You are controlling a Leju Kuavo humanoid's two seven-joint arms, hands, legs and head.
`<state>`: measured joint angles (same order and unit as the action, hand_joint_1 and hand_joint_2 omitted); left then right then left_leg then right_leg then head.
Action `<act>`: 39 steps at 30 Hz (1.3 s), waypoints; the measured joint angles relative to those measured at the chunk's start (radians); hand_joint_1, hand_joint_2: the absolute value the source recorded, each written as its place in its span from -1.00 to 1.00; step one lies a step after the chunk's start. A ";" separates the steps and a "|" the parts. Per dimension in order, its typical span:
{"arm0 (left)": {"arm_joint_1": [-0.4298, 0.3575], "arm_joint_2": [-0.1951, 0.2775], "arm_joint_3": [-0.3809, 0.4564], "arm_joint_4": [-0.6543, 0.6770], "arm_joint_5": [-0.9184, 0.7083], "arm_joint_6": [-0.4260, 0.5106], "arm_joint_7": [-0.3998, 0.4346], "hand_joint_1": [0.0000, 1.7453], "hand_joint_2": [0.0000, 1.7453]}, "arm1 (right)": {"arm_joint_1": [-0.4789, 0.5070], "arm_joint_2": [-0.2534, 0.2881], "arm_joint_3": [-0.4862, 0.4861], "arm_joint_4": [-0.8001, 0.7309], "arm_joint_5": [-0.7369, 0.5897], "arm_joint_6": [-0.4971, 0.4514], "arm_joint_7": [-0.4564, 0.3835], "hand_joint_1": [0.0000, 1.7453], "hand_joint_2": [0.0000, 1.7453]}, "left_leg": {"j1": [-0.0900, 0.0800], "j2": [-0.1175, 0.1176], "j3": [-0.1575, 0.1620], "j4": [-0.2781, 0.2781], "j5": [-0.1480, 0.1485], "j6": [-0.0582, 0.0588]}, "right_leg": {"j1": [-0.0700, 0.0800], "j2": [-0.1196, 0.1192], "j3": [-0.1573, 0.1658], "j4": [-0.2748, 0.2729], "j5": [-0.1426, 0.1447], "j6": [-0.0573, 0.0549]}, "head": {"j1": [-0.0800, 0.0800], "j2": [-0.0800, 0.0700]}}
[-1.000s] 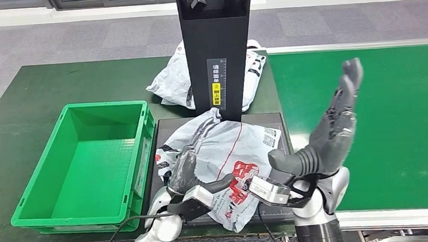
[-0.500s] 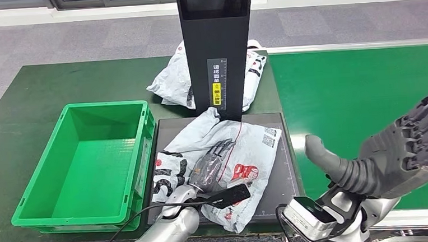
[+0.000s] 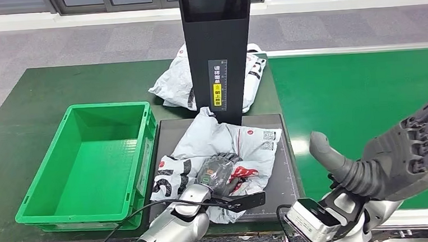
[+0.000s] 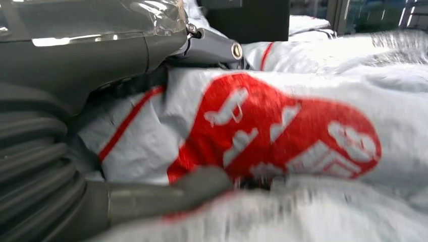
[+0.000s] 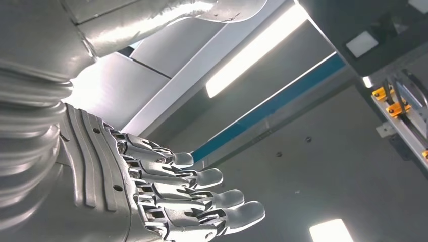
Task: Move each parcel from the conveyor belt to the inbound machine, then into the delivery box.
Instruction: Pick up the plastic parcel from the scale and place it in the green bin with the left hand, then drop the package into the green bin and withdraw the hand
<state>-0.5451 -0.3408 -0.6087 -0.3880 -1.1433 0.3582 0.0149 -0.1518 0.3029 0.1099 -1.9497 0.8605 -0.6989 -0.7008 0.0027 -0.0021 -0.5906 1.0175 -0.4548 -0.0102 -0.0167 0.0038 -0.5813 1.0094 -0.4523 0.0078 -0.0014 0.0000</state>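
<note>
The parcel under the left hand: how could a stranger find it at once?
Find the tall black inbound machine. On its dark flat platform, beside the green box, lies a crumpled grey parcel with red print. The left hand grips it; the other parcel lies behind the column.

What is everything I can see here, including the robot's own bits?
Parcel on the machine: one, white with red and black print, on the dark platform under the left robot hand.
Second parcel: one, white, on the table behind the black column.
Delivery box: one, green, holding nothing visible, left of the platform.
Inbound machine: one, black column with dark platform.
Conveyor belt: one, green, right side.
Table: one, dark green.
Left robot hand: grips the parcel.
Right robot hand: raised over the belt, fingers apart, holding nothing.
</note>
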 joint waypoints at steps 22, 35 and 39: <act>0.187 0.146 0.113 -0.622 -0.375 0.338 0.174 1.00 1.00 | 0.008 -0.001 -0.024 0.000 0.004 0.000 0.000 -1.00 1.00 | 0.001 0.001 -0.001 0.000 0.004 -0.004 | 0.001 0.002 -0.013 0.000 0.002 -0.002 | 0.000 0.000; 0.338 0.139 0.369 -1.239 -0.375 0.339 -0.140 1.00 1.00 | 0.018 -0.003 -0.056 -0.008 0.002 0.000 0.000 -1.00 1.00 | 0.001 0.002 -0.004 0.000 0.004 -0.003 | 0.001 0.003 -0.015 0.000 0.002 -0.002 | 0.000 0.000; 0.350 0.101 0.463 -1.287 -0.373 0.339 -0.142 1.00 1.00 | 0.018 -0.003 -0.056 -0.009 0.002 0.000 0.000 -1.00 1.00 | 0.001 0.002 -0.003 0.000 0.004 -0.003 | 0.001 0.003 -0.015 0.000 0.002 -0.002 | 0.000 0.000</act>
<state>-0.1947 -0.2397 -0.1458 -1.6750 -1.5160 0.6970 -0.1270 -0.1336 0.2998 0.0534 -1.9585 0.8620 -0.6990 -0.7008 0.0033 0.0001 -0.5940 1.0176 -0.4510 -0.0129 -0.0158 0.0066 -0.5965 1.0098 -0.4503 0.0055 -0.0016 0.0000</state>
